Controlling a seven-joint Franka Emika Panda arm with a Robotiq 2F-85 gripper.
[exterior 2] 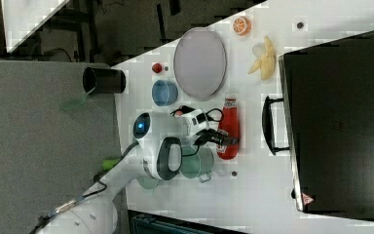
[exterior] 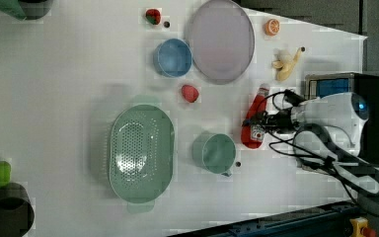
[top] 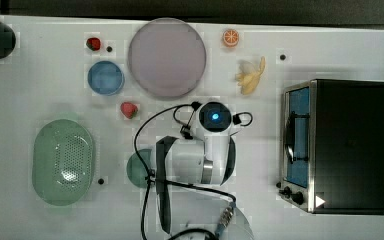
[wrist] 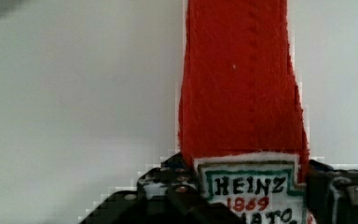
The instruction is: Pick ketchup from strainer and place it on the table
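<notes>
Red felt ketchup bottle (exterior: 254, 123) with its white label sat clamped across the label by my gripper (wrist: 242, 196), its jaws holding it low over the white worktop (exterior: 69, 89), at about three o'clock from the pale green perforated strainer (exterior: 140, 153) in the left view; I judged it ready for setting down.

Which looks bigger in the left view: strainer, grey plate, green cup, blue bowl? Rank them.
1. strainer
2. grey plate, a close second to the strainer
3. green cup and blue bowl: these look about alike, so I won't rank them.
</notes>
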